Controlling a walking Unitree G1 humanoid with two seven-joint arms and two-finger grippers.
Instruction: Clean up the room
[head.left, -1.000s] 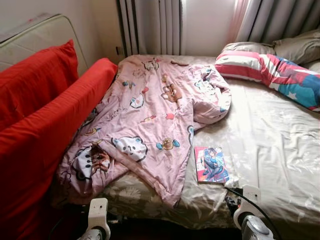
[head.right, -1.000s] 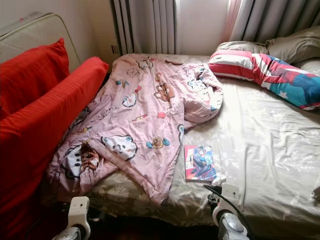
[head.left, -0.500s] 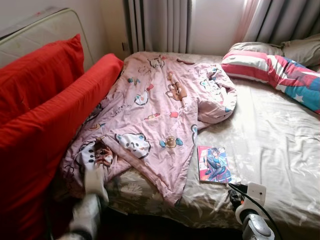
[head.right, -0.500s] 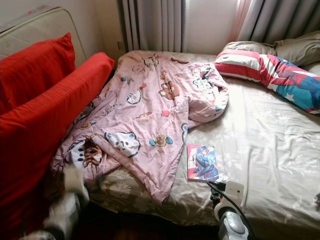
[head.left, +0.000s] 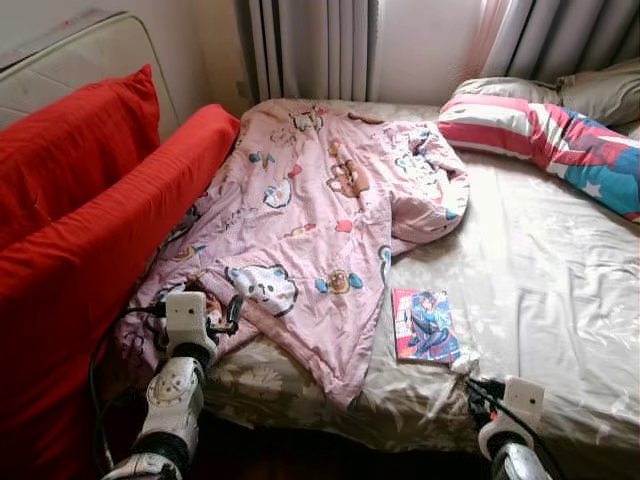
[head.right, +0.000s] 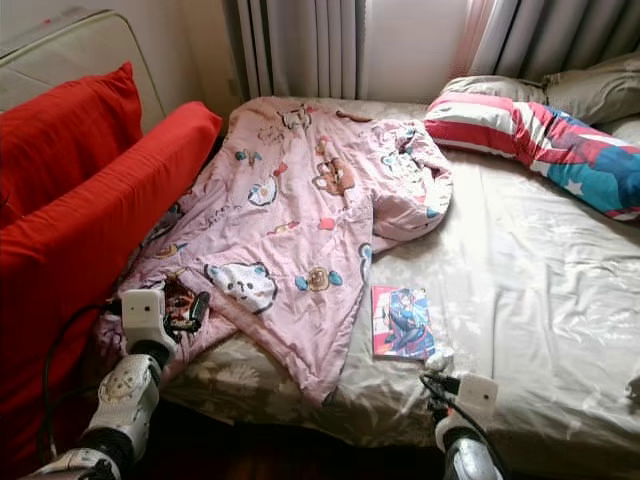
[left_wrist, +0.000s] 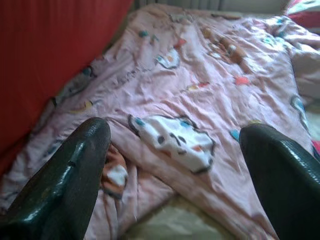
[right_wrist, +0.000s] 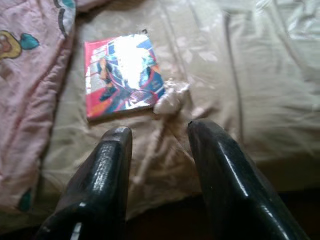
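— What covers the bed (head.left: 560, 290)?
— A beige sheet with a satin sheen, creased and patterned in places, under a pink quilt (head.left: 310, 215) of soft, matt, printed cloth.

— And the book (head.left: 425, 326)?
— Its cover is glossy, throwing back glare in the right wrist view.

— The robot itself?
— Shiny black fingers (left_wrist: 60, 185) on the left gripper (left_wrist: 175, 175), silver metal arms. The red cushions (head.left: 90, 230) are matt woven fabric; the striped pillow (head.left: 550, 135) is plain cloth.
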